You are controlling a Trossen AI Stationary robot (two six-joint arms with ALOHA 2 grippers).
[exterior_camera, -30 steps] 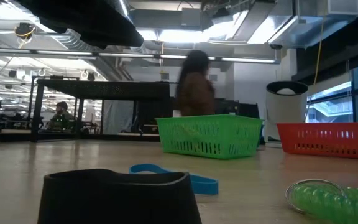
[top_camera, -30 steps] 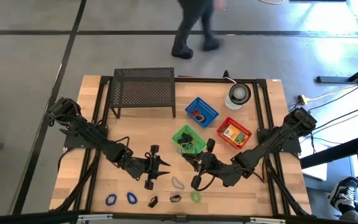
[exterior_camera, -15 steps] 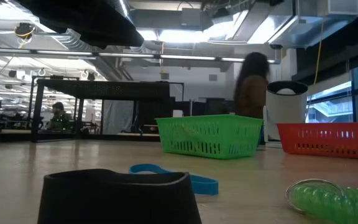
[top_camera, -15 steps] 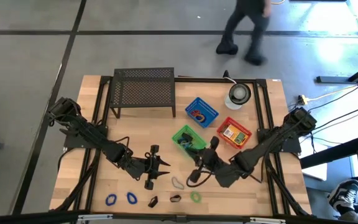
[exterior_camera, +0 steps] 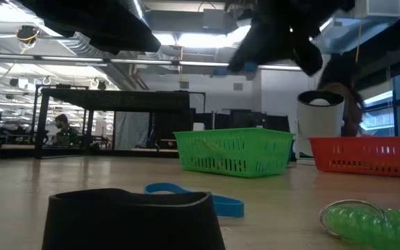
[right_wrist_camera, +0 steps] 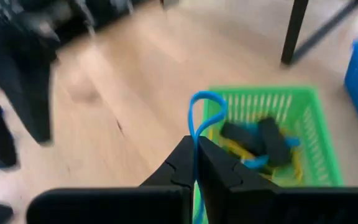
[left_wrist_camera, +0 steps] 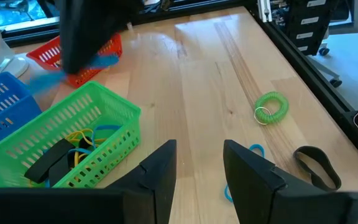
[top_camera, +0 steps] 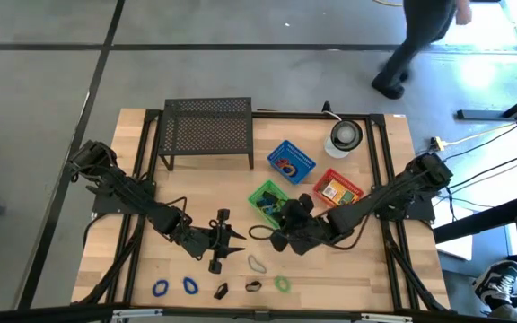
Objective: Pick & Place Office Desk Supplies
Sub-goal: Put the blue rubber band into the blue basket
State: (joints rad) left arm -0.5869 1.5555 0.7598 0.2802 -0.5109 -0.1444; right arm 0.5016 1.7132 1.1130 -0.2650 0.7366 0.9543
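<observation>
Right gripper (right_wrist_camera: 194,163): clamped on blue loop (right_wrist_camera: 199,118), just near green basket (top_camera: 264,195).
Left gripper (left_wrist_camera: 199,163): apart, waiting left.
Handling: likely light, floppy; pinch the band's edge.

Blue loop (right_wrist_camera: 199,118), green basket (right_wrist_camera: 303,106), red basket (top_camera: 337,192), blue basket (top_camera: 292,161), black mesh rack (top_camera: 207,128), green coil (left_wrist_camera: 271,106).

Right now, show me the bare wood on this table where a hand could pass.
The widest bare wood lies between the black mesh rack and the left gripper, left of the green plastic basket. Crowded: the blue basket, red basket and green one cluster, with the right gripper beside them holding a thin blue loop; small loops line the front edge.
</observation>
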